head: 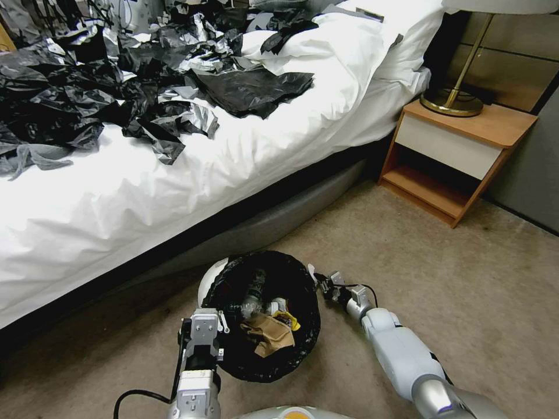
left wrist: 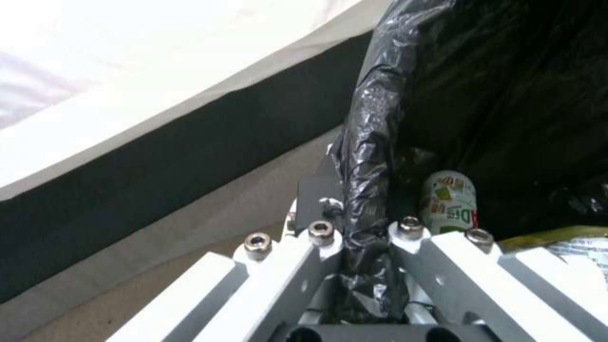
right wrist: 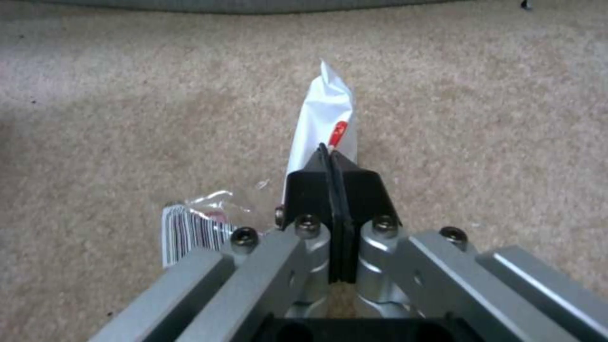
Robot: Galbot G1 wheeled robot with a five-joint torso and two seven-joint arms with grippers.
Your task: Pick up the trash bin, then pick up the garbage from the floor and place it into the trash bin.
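The trash bin [head: 208, 278], white with a black liner, is held up off the carpet beside the bed. My left gripper [head: 203, 323] is shut on its near-left rim; the left wrist view shows the liner-covered rim [left wrist: 367, 156] clamped between the jaws of that gripper [left wrist: 364, 228]. Inside the bin lie a brown paper bag [head: 269, 333], a yellow wrapper [head: 289, 319] and small bottles [head: 253, 298] [left wrist: 450, 201]. My right gripper [head: 320, 280] is down at the carpet, right of the bin, shut on a red-white packet [right wrist: 324, 116] that sticks out past its black fingertips [right wrist: 309, 186].
The bed [head: 174, 180] with a white sheet runs along the left, strewn with black and silver plastic sheets [head: 116, 87]. A wooden nightstand [head: 454, 157] with a brass lamp [head: 453, 102] stands at the right. Open carpet [head: 466, 273] lies right of the bin.
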